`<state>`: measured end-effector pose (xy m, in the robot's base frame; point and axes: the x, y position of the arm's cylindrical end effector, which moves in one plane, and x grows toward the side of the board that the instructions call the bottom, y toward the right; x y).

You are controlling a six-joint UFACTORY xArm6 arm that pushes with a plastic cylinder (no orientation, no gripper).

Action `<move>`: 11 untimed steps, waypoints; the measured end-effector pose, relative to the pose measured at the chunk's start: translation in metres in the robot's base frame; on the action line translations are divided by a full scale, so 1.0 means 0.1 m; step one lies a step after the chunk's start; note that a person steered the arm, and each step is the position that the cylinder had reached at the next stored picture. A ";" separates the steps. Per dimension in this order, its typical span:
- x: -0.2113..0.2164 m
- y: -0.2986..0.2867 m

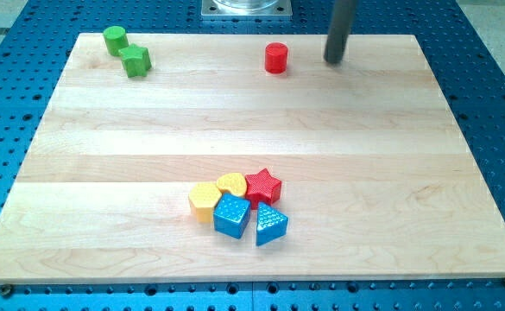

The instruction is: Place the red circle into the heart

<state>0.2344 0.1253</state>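
Eight blocks sit on the board [105, 138]: two green, two yellow, two blue and two red, since the reds are a circle and a star, making eight in all with two greens, two yellows, two blues counted below. At the top-left corner, close to the top edge, lie a green circle [115, 40] and a green star [136, 61], touching. Near the bottom edge, about mid-width, five blocks huddle together: a yellow hexagon [203, 199], a yellow heart [231, 183], a blue cube [231, 215], a blue triangle [270, 225] and a red star [263, 185]. The red circle [275, 57] stands alone near the top edge, well apart from the heart, with bare wood between. My tip [334, 61] is moving just right of it, not touching; a plain rod, it has no jaws and holds nothing. The board's right half is open.
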 end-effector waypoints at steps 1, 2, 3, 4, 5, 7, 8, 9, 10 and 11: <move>0.02 -0.66; 0.66 -1.46; 0.66 -1.58; 1.38 -1.75; 1.72 -1.76; 0.85 -1.31; 1.50 -1.28; 2.23 -1.47; 2.07 -1.55; 2.14 -1.96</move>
